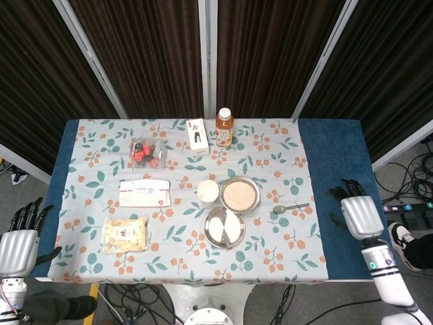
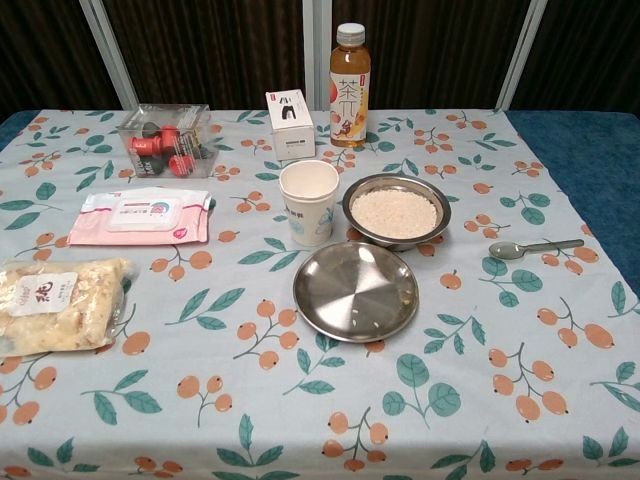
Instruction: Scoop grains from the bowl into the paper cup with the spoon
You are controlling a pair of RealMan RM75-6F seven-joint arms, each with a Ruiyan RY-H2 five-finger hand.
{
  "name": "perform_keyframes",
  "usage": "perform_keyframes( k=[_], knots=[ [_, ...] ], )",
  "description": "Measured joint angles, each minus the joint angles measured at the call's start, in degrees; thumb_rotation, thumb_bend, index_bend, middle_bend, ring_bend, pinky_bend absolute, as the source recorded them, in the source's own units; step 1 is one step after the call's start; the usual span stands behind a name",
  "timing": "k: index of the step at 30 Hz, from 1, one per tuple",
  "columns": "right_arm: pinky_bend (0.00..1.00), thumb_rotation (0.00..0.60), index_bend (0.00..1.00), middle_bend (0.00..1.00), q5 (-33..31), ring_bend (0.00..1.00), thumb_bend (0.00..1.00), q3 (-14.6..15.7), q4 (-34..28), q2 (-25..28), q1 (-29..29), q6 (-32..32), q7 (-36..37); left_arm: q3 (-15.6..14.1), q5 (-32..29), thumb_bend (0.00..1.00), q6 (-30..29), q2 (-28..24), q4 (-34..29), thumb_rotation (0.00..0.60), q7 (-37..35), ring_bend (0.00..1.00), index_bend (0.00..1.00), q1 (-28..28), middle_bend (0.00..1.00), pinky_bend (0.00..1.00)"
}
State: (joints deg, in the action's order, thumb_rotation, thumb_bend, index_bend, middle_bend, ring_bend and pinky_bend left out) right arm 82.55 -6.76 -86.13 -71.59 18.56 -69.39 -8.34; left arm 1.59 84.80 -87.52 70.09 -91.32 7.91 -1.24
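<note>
A steel bowl (image 1: 239,195) (image 2: 396,210) full of pale grains stands mid-table, with a white paper cup (image 1: 208,191) (image 2: 309,201) upright just to its left. The metal spoon (image 1: 290,208) (image 2: 535,247) lies flat on the cloth to the bowl's right, bowl end toward the centre. My right hand (image 1: 357,215) hovers over the blue cloth at the table's right edge, fingers apart and empty, a short way right of the spoon. My left hand (image 1: 19,245) hangs off the table's left front corner, fingers spread and empty. Neither hand shows in the chest view.
An empty steel plate (image 1: 224,227) (image 2: 355,290) lies in front of the bowl. A tea bottle (image 2: 349,72), a small white box (image 2: 290,124) and a clear tub of red items (image 2: 165,139) line the back. A wipes pack (image 2: 143,215) and a snack bag (image 2: 55,304) lie left.
</note>
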Motion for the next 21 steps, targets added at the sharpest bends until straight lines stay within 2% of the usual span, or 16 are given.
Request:
perform_keyframes(
  k=[8, 14, 21],
  knots=[
    [0.16, 0.600, 0.44, 0.36, -3.3, 0.13, 0.21, -0.3, 12.1, -10.3, 6.6, 9.6, -4.9, -0.2, -0.6, 0.06, 0.6, 0.4, 1.2, 0.600, -1.1, 0.06, 0.19, 0.2, 0.11, 0.11],
    [0.16, 0.600, 0.47, 0.36, -3.5, 0.13, 0.21, 0.8, 20.9, -17.0, 9.0, 12.4, -5.6, -0.1, -0.5, 0.06, 0.9, 0.7, 2.0, 0.600, -1.7, 0.06, 0.19, -0.1, 0.11, 0.11],
    [0.17, 0.600, 0.47, 0.37, -3.4, 0.13, 0.22, 1.8, 26.4, -21.2, 10.8, 14.1, -5.9, -0.2, -0.7, 0.06, 1.3, 1.1, 2.6, 0.600, -2.4, 0.06, 0.19, -0.2, 0.11, 0.11]
  ],
)
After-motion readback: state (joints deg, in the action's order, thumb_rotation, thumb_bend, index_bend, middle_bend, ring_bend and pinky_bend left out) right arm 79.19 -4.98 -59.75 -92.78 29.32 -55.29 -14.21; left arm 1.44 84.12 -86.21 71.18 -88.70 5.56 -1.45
